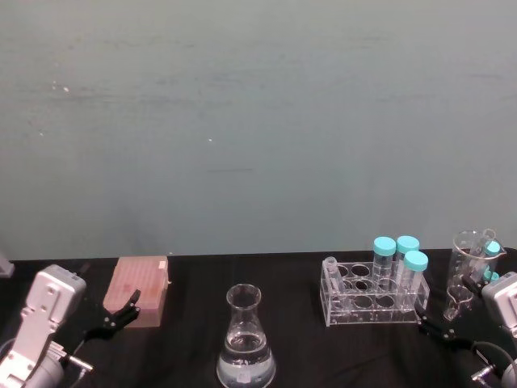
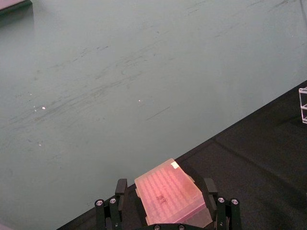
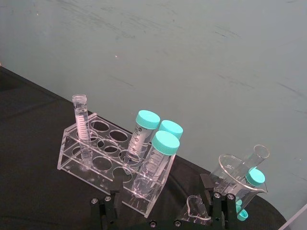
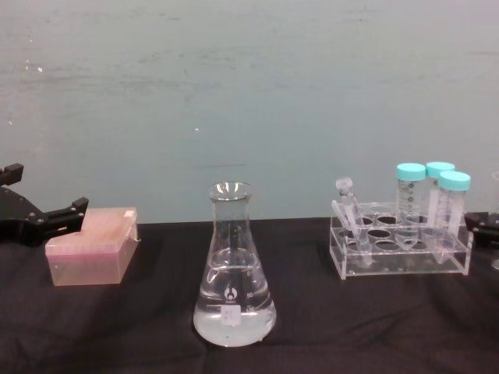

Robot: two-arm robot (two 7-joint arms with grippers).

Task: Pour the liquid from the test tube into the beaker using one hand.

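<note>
1. Test tube point(image 1: 331, 269), head view: uncapped, seated in corner hole of clear rack point(image 1: 373, 305), at the rack end farthest from right gripper point(image 1: 434, 327); well apart from its fingers, ahead and to their left. Beaker point(image 1: 245, 343) between the two grippers, touching neither, with clear liquid point(image 1: 245, 368) in its base. Left gripper point(image 1: 121, 309) close to pink box point(image 1: 141, 284).
2. Left wrist view: left fingers point(image 2: 120, 189) spread wide, gripping nothing. Pink box point(image 2: 170, 194) just ahead, framed between them.
3. Right wrist view: right fingers point(image 3: 106, 206) spread wide, empty. Test tube point(image 3: 81, 122) well beyond them; three teal-capped tubes point(image 3: 158, 143) nearer; glass cup point(image 3: 240, 175) with more tubes near the other finger.
4. Chest view: test tube point(image 4: 348, 206) tilted in rack, apart from all fingers. Beaker point(image 4: 232, 257) upright mid-table. Cannot tell liquid level in the tube.
</note>
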